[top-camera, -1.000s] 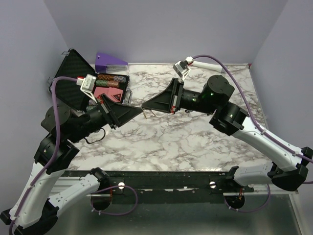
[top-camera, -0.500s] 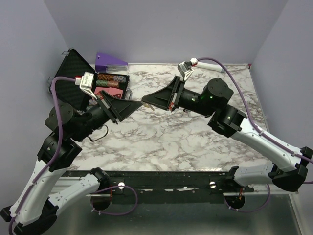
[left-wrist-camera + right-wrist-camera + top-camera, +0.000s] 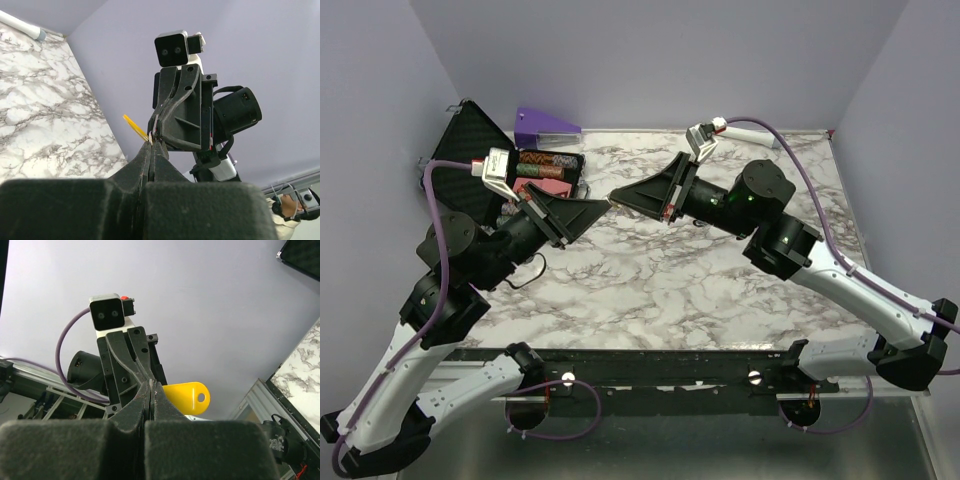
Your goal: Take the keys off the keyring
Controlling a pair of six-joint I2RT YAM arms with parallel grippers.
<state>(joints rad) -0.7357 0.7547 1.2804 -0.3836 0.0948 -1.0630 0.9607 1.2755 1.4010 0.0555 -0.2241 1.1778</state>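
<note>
At upper centre, left gripper [image 3: 604, 204] and right gripper [image 3: 614, 198] meet tip to tip, both clenched on the keyring [image 3: 151, 135]. The yellow key [image 3: 185, 397] looks attached, none removed yet.

Left gripper [image 3: 603, 203], right gripper [image 3: 616, 197]: meeting tips moved together toward far side, now nearer open black foam-lined case [image 3: 470, 165]. Small yellow-orange keys [image 3: 134, 125] carried along between tips. Left forearm swung closer to case.
</note>
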